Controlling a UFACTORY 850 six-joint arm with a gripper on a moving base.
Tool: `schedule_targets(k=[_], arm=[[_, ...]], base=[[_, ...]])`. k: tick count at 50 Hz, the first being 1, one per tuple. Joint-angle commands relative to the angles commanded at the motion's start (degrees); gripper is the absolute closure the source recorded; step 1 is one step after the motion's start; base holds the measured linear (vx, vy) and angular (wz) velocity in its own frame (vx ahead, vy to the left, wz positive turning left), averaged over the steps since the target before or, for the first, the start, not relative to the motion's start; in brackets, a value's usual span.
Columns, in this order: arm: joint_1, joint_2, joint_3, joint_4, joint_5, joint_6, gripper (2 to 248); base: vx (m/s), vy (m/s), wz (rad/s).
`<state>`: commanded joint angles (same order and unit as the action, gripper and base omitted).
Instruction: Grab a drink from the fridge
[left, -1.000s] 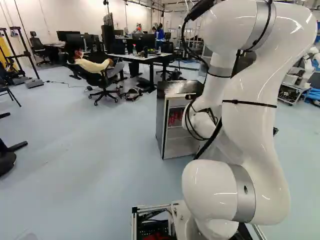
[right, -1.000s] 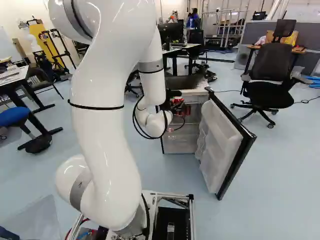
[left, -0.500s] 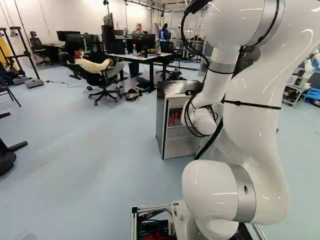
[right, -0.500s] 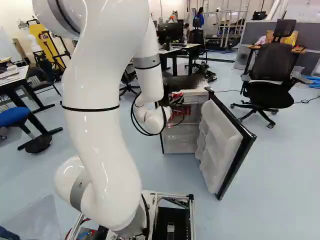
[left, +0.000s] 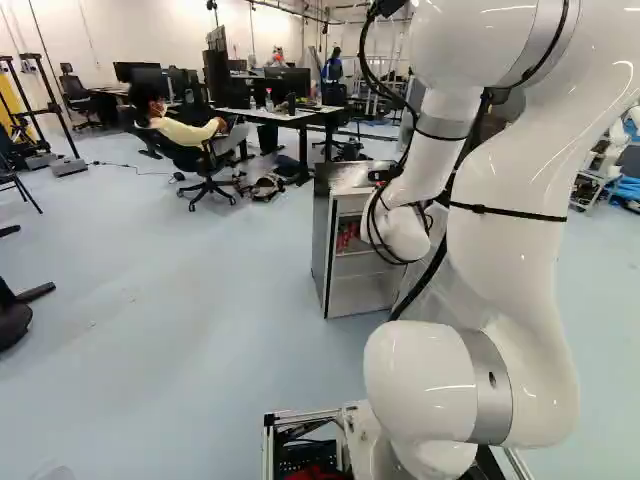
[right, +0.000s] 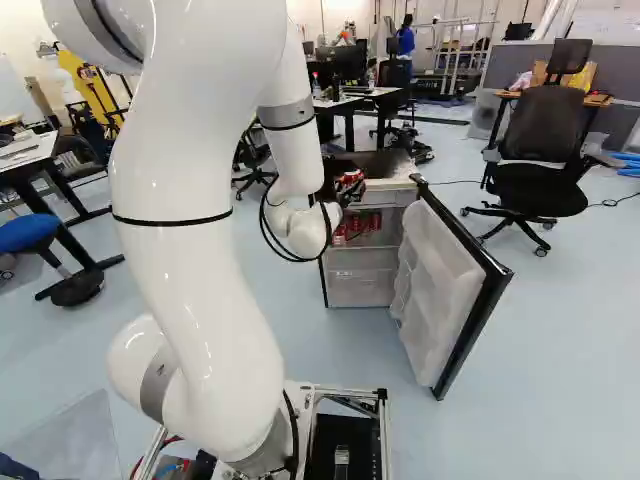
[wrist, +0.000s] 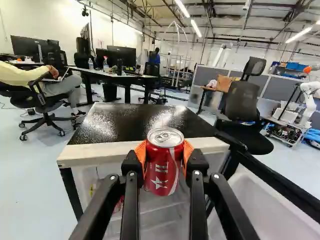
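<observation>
The fridge is set on a pale floor, backed by desks. A red can is clasped between both fingers of the gripper, at the fridge's front. The opened door is revealed in the right base view but mostly hidden by the arm in the left; shelved cans are partly covered.

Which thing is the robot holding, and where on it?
A red can; the claw grips it by the sides, just below the top rim.
</observation>
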<state>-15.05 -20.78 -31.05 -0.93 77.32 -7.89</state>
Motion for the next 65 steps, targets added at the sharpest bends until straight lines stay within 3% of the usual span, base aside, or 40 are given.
schedule_targets(k=[35,65], arm=[[1.6,0.1,-5.5,0.0,0.0,0.0,156],[2.9,-4.9,-11.8,0.0,-0.8,0.0,156]], base=[[0.000,0.000,0.000],[0.000,0.000,0.000]])
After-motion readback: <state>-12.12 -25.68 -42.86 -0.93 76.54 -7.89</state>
